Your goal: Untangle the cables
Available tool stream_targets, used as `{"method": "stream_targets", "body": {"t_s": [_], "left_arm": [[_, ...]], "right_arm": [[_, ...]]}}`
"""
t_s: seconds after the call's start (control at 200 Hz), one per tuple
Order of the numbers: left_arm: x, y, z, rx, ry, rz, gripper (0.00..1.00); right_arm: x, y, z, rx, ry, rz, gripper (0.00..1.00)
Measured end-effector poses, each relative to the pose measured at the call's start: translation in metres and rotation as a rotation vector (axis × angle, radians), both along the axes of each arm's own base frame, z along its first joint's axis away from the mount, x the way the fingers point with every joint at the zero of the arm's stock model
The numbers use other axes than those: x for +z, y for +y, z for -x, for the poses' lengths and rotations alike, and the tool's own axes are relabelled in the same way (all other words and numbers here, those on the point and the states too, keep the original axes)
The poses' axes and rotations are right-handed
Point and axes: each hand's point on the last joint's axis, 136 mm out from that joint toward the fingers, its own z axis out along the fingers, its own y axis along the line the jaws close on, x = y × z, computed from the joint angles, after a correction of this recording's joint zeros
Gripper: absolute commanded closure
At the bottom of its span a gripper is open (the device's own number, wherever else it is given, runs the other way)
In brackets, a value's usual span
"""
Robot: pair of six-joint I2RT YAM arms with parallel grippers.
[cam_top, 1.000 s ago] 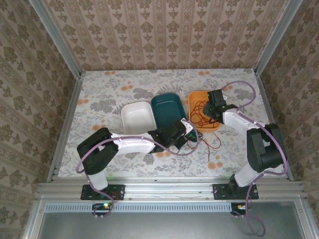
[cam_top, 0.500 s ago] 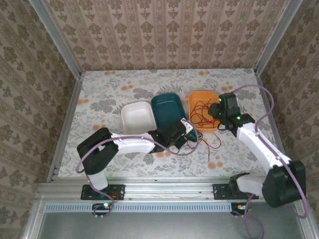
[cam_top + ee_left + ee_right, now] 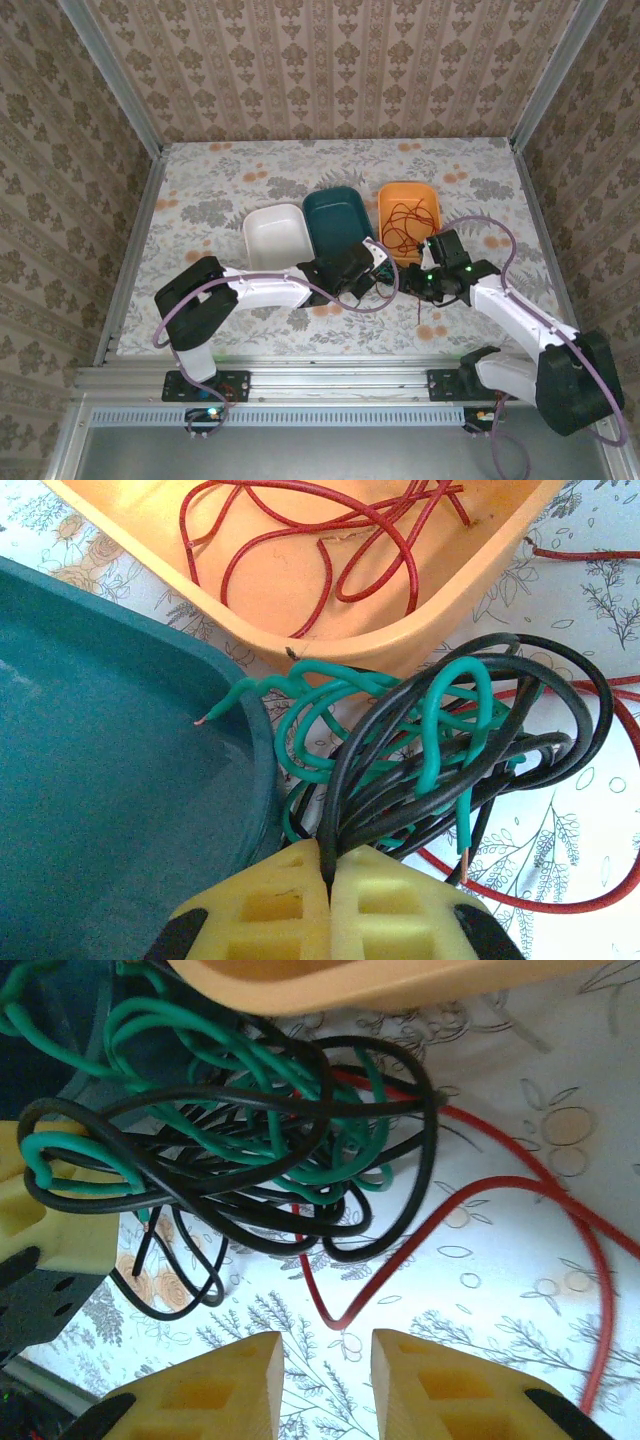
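Top view: I see the cables (image 3: 393, 284) bunched on the surface (image 3: 220, 190), just beside the orange tub (image 3: 427, 204). Left wrist: my left fingers (image 3: 318, 885) pinch black strands. Right wrist: my right fingers (image 3: 262, 1375) stand spread, just short of the tangle.

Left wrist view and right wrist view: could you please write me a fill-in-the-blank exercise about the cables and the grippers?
1. The left gripper is shut on the ___ cables.
2. The cable lying in the orange tray is ___.
3. The right gripper, over the table, is ___.
Missing words: black; red; open.
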Motion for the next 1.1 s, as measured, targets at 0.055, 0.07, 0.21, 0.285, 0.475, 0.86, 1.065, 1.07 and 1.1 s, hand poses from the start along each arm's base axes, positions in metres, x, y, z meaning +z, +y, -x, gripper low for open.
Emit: {"method": "stream_targets", "body": {"t_s": [0.055, 0.07, 0.21, 0.285, 0.475, 0.86, 1.065, 1.07, 1.1], "left_arm": [[0.0, 0.0, 0.0, 0.0, 0.0, 0.0, 1.0], [0.0, 0.0, 0.0, 0.0, 0.0, 0.0, 1.0], [0.001, -0.001, 0.0, 0.0, -0.001, 0.001, 1.0], [0.001, -0.001, 0.0, 0.0, -0.002, 0.003, 1.0], [0.001, -0.001, 0.0, 0.0, -0.001, 0.002, 1.0], [0.001, -0.001, 0.0, -0.001, -0.001, 0.002, 1.0], [0.001, -0.002, -0.001, -0.001, -0.001, 0.002, 1.0], [0.001, -0.002, -0.001, -0.001, -0.001, 0.002, 1.0], [0.001, -0.002, -0.001, -0.001, -0.001, 0.002, 1.0]], "right_arm": [[-0.004, 0.003, -0.001, 0.009, 0.014, -0.01, 0.69], [-0.005, 0.004, -0.001, 0.013, 0.017, -0.013, 0.69], [-0.017, 0.007, -0.001, 0.03, 0.054, -0.01, 0.69], [-0.022, 0.007, -0.002, 0.033, 0.065, -0.005, 0.69], [-0.03, 0.004, -0.002, 0.03, 0.084, 0.014, 0.72], [-0.012, -0.033, -0.013, -0.114, -0.029, 0.184, 1.0], [0.061, -0.095, -0.014, -0.384, -0.237, 0.369, 1.0], [0.063, -0.098, -0.013, -0.392, -0.242, 0.377, 1.0], [0.073, -0.106, -0.012, -0.428, -0.263, 0.403, 1.0]]}}
